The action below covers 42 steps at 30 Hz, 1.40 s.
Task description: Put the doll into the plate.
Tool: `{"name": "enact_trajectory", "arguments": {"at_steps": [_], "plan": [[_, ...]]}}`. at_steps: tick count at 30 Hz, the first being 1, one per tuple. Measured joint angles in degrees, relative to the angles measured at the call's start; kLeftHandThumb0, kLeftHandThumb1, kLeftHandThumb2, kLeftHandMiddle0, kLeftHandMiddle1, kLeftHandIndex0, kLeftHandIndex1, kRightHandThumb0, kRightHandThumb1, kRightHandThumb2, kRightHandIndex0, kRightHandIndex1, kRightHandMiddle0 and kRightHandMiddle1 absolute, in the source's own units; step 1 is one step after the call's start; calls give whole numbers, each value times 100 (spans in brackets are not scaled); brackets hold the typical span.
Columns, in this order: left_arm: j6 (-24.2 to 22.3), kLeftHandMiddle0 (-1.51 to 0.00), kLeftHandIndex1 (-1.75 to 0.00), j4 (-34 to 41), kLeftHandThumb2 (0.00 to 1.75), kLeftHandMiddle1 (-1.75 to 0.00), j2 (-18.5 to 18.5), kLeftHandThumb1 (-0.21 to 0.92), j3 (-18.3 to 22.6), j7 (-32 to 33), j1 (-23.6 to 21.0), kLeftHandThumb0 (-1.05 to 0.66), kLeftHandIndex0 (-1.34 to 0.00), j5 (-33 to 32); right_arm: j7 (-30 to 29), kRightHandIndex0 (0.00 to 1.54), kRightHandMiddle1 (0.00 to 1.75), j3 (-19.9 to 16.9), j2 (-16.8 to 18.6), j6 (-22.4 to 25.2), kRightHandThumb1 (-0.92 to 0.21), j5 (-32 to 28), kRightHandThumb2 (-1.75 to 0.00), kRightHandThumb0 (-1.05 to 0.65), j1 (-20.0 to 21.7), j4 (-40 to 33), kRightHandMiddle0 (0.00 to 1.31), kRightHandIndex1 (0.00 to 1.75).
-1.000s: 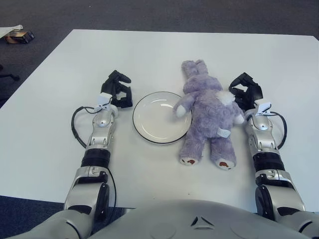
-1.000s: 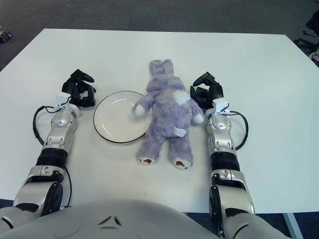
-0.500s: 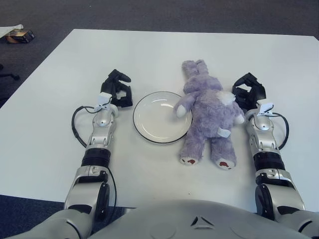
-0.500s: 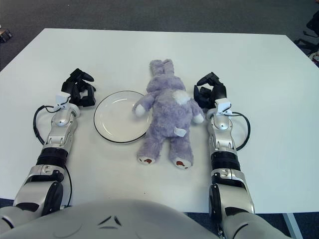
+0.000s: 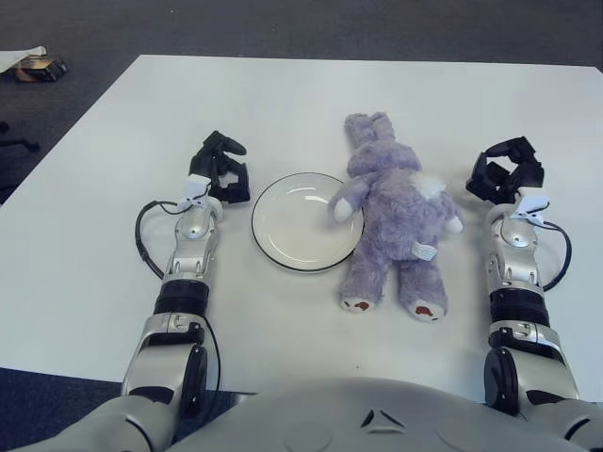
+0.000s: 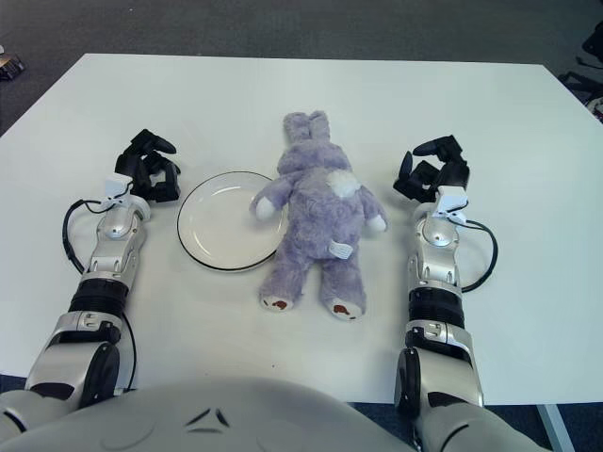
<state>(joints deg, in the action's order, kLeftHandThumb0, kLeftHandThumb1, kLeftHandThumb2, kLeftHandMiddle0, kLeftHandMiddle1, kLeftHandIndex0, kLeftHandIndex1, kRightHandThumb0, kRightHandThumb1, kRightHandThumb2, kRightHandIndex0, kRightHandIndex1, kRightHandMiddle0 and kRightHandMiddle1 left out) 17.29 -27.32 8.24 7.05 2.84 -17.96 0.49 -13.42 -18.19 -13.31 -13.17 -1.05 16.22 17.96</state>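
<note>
The purple doll (image 5: 391,217) is lying face down on the white surface (image 5: 301,104), feet toward the robot and ears pointing away, one arm reaching over the rim of the white plate (image 5: 303,222) just to its left. The plate is holding nothing else. The right robot hand (image 5: 509,173) is showing to the doll's right, apart from it, fingers loosely curled and gripping nothing. The left robot hand (image 5: 220,169) is showing just left of the plate, fingers curled, empty too.
</note>
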Motion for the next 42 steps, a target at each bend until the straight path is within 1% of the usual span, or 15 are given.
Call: {"name": "enact_trajectory", "arguments": {"at_steps": [2, 3, 7, 10, 15, 17, 20, 23, 27, 29, 30, 32, 35, 40, 42], "plan": [[0, -59, -174, -11, 146, -175, -1, 20, 0, 6, -7, -1, -58, 2, -41, 97, 175, -32, -63, 38, -42, 60, -118, -45, -30, -210, 53, 175], [-1, -58, -175, -23, 145, -175, 3, 21, 2, 40, -11, -1, -57, 7, -157, 94, 175, -98, -321, 41, -45, 315, -115, -44, -97, -623, 51, 175], [-10, -57, -175, -29, 143, -175, 7, 22, -4, 70, -24, -1, -56, 23, -226, 89, 175, -46, -453, 138, -49, 822, -109, -43, -295, -1067, 47, 175], [-20, -74, -167, -43, 152, -175, 13, 13, -6, 82, -59, -1, -58, 29, -104, 84, 175, 19, -624, 310, -53, 1188, -104, -42, -474, -1676, 44, 175], [-20, -81, -163, -85, 156, -175, 15, 8, -14, 102, -84, -2, -60, 31, 284, 76, 175, 22, -1043, 598, -58, 1475, -98, -40, -559, -2401, 41, 175], [-20, -70, -169, -96, 151, -175, 15, 14, -17, 105, -89, -1, -58, 32, 411, 73, 175, 18, -1203, 636, -59, 1577, -97, -40, -591, -2572, 40, 175], [-20, -61, -173, -104, 146, -175, 14, 19, -20, 113, -91, -1, -57, 32, 557, 64, 175, 18, -1358, 629, -43, 1693, -118, -14, -653, -2728, 36, 173], [-20, -76, -165, -103, 154, -175, 14, 11, -29, 119, -91, -1, -60, 43, 696, 57, 175, 2, -1463, 625, -43, 1753, -118, -5, -732, -2830, 33, 171], [-27, -81, -163, -84, 157, -175, 11, 8, -46, 123, -89, -2, -61, 53, 1112, 49, 175, -95, -1609, 759, -51, 1628, -107, -2, -948, -3081, 30, 166], [-28, -69, -169, -58, 150, -175, 8, 15, -48, 122, -112, -1, -58, 51, 1365, 38, 175, -174, -1665, 988, -67, 1546, -85, -1, -1121, -3381, 23, 162], [-28, -64, -171, -42, 147, -175, 11, 18, -47, 122, -123, -1, -57, 47, 1475, 28, 175, -199, -1671, 1130, -75, 1521, -74, -14, -1198, -3561, 22, 158], [-28, -60, -173, -30, 144, -175, 15, 22, -43, 121, -122, -1, -55, 41, 1649, 19, 175, -219, -1670, 1434, -83, 1507, -63, -24, -1339, -3956, 21, 151], [-29, -57, -174, -50, 142, -175, 14, 24, -43, 106, -113, -1, -54, 24, 2134, 12, 175, -305, -1744, 1881, -89, 1257, -55, -32, -1513, -4569, 20, 139], [-29, -55, -175, -96, 140, -175, 3, 25, -41, 86, -111, -1, -54, 0, 2681, 10, 175, -589, -2104, 2003, -92, 995, -52, -35, -1587, -4809, 19, 130], [-29, -55, -175, -112, 140, -175, 1, 25, -36, 85, -115, -1, -54, -3, 2776, 10, 159, -677, -2195, 2034, -84, 970, -59, -56, -1601, -4816, 8, 126]]}}
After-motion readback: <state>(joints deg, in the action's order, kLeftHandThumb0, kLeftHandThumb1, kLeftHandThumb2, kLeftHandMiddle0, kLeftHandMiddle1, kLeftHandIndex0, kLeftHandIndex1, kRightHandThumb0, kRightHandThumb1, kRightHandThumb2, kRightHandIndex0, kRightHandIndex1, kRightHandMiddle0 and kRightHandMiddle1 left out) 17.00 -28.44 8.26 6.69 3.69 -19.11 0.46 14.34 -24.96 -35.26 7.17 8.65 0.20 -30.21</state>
